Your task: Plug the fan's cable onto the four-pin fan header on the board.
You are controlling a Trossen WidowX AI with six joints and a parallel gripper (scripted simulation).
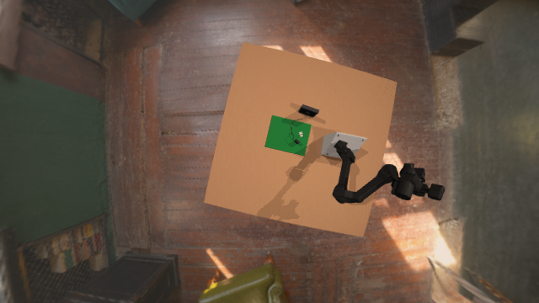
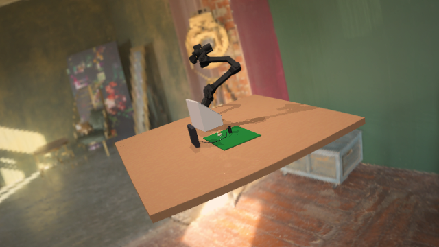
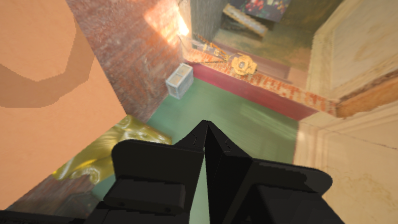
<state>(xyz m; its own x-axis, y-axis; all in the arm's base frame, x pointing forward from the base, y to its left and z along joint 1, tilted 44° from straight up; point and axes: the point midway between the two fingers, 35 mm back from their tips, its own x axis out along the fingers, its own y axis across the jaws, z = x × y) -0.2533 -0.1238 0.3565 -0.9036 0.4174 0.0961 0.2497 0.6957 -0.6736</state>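
Pincer (image 3: 205,131) fully closed, gripping nothing, raised high beyond the counter (image 1: 261,185) edge. Plug (image 1: 297,142) stands on the green board (image 1: 280,140) near the white header (image 1: 301,134); cable (image 1: 290,131) trails across the board.

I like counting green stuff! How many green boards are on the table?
1. A flat green rectangular board lies near the brown wooden table's middle, beside the grey wedge-shaped block.

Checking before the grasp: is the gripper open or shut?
Shut, holding nothing: in the wrist view the gripper fingertips meet, high away from the board.
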